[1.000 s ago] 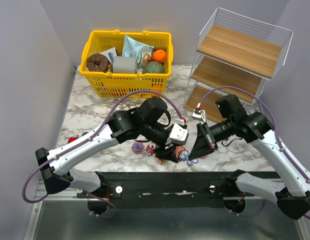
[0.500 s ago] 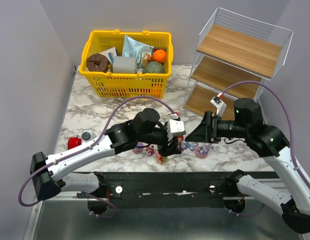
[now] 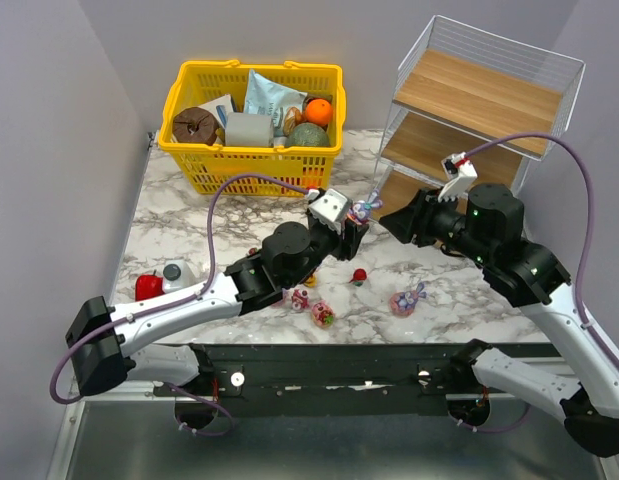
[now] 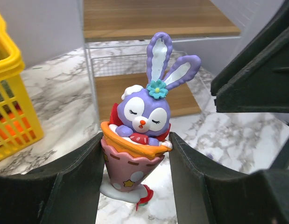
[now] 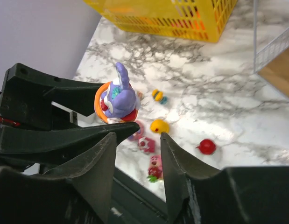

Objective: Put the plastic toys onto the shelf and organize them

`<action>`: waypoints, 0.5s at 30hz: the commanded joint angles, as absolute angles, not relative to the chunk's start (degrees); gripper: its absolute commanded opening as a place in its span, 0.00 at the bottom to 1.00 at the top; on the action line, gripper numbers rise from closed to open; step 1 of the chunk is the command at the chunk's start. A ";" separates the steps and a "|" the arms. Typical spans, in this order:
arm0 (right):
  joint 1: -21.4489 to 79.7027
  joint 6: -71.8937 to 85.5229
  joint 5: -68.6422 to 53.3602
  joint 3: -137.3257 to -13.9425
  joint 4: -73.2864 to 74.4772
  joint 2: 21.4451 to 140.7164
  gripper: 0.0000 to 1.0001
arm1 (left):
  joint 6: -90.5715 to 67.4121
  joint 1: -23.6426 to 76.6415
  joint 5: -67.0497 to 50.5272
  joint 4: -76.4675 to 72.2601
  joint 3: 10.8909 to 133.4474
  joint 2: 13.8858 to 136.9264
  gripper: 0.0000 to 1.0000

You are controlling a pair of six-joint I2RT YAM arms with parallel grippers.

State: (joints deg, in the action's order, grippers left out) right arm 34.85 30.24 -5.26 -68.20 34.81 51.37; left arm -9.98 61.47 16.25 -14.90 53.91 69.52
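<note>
My left gripper (image 3: 357, 225) is shut on a purple bunny figurine in a pink cone (image 3: 364, 210), held upright above the table; in the left wrist view the figurine (image 4: 140, 122) sits between both fingers. The shelf (image 3: 479, 100), white wire with wooden boards, stands at the back right and fills the background of the left wrist view (image 4: 153, 18). My right gripper (image 3: 394, 222) is open and empty, just right of the held figurine (image 5: 118, 99). Several small toys lie on the marble: a yellow duck (image 5: 159, 126), a red one (image 3: 360, 274), a pink bear (image 5: 155, 167) and a pink-purple one (image 3: 404, 300).
A yellow basket (image 3: 254, 130) full of other items stands at the back left. A red pepper-like object (image 3: 147, 286) and a white bottle with a grey cap (image 3: 174, 273) sit at the left edge. The table's front edge runs close in front of the loose toys.
My left gripper has carried the purple bunny figurine from above the front of the table back toward the shelf. My right gripper has moved toward the back of the table.
</note>
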 commanded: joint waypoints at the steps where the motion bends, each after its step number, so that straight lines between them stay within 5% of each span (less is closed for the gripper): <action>1: 37.17 21.72 6.40 -71.01 27.51 53.08 0.47 | -10.29 62.31 28.29 -24.16 55.02 71.45 0.00; 15: 39.99 15.03 10.55 -77.26 28.21 61.61 0.50 | -10.19 62.49 29.09 -24.43 56.16 74.18 0.00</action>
State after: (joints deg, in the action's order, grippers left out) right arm 39.40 17.43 8.32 -75.61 29.08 60.38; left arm -9.91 62.02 26.63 -20.75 53.98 73.82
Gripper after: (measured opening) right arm 0.503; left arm 0.606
